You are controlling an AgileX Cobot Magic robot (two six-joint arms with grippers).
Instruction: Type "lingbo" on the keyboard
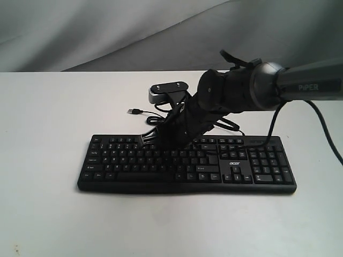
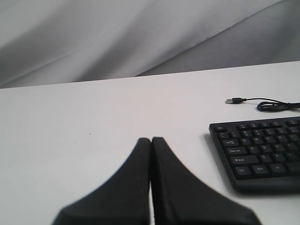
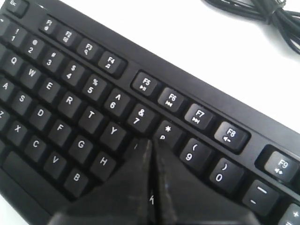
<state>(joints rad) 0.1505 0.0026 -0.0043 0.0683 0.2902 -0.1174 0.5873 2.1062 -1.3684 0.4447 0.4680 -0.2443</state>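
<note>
Because the keyboard [image 1: 257, 172] is lying flat across the lower middle of the exterior frame on the white table [image 1: 48, 214], its letter rows are facing up for a press from above. The right gripper [image 3: 151, 143] is slanting down onto the letter block from the upper right. Its fingers [image 3: 126, 187] are pressed together into one narrow tip, likely so that only one key gets struck. That tip is covering the keys just past Y, under 7 and 8. It is probably aiming at "i", though the legend is hidden and contact is unclear. The left gripper [image 2: 151, 140], its fingers [image 2: 124, 187] likewise closed on nothing, is hovering over bare table off the keyboard's Esc end, seemingly out of the way. Behind the keyboard, the USB cable [image 1: 140, 112] is lying unplugged.
</note>
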